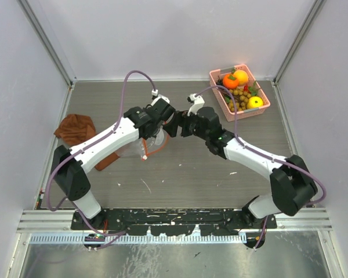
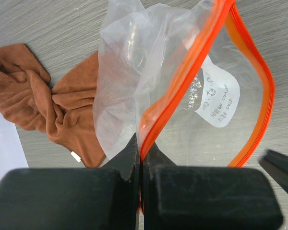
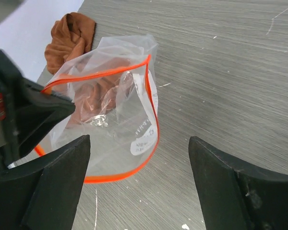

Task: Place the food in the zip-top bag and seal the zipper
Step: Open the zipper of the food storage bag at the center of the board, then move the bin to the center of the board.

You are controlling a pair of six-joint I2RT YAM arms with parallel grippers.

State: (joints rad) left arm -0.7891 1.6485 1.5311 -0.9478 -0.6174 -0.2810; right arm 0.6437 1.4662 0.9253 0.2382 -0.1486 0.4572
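Orange-red zipper plastic is pinched flat between the left jaws, which are closed tight on one lip of the zip-top bag. That grip lets the mouth gape in a loop instead of lying closed on the tabletop. The bag is left of centre, near the brown cloth, with its mouth raised; whether its bottom rests on the tabletop is hard to tell from above. The right jaws are spread wide and empty, facing the open mouth from just beside it, probably leaving to fetch food from the pink basket. The food all lies in the pink basket at the far right corner, well apart from the bag, so filling has not begun and sealing comes last
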